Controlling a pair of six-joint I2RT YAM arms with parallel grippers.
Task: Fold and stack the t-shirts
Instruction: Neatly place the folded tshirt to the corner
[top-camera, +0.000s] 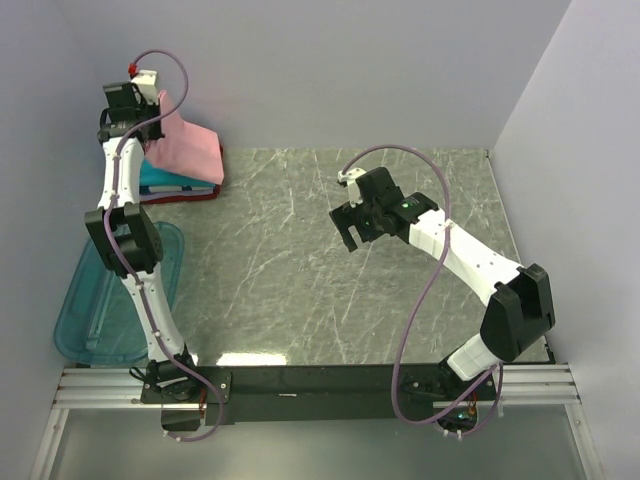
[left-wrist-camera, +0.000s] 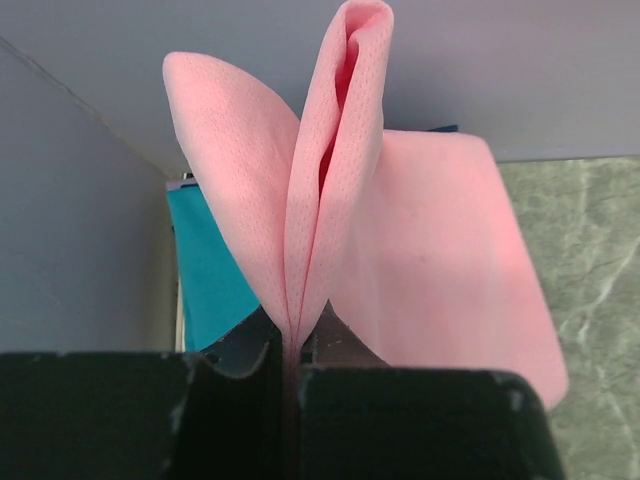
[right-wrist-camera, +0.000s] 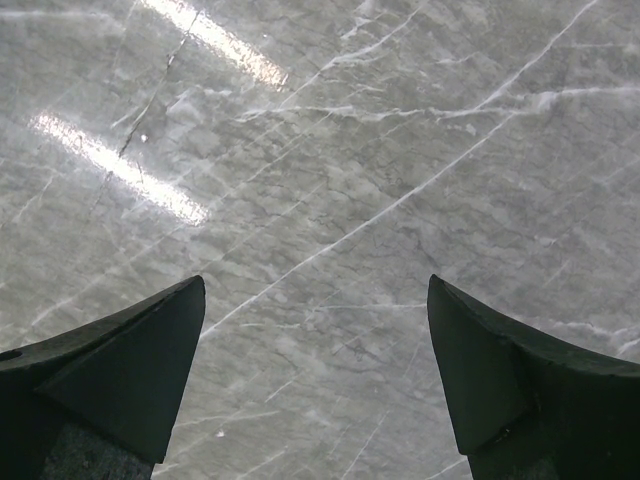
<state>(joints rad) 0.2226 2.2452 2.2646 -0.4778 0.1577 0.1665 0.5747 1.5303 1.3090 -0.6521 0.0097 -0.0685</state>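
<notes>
Cloth, thin and limp by the look: the pink t-shirt (left-wrist-camera: 430, 250) drapes over the teal t-shirt (left-wrist-camera: 205, 270) at the far left corner of the bench (top-camera: 330, 270), one fold clamped in the left gripper (left-wrist-camera: 293, 365); a doubled edge should hold best. The right gripper (right-wrist-camera: 316, 300) gapes wide over mid-bench

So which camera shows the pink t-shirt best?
The left wrist view: the pink t-shirt fills the frame, a fold of it pinched in the shut left gripper. The top external view shows it small in the far left corner, draped over the folded stack. The right wrist view shows only table.
</notes>
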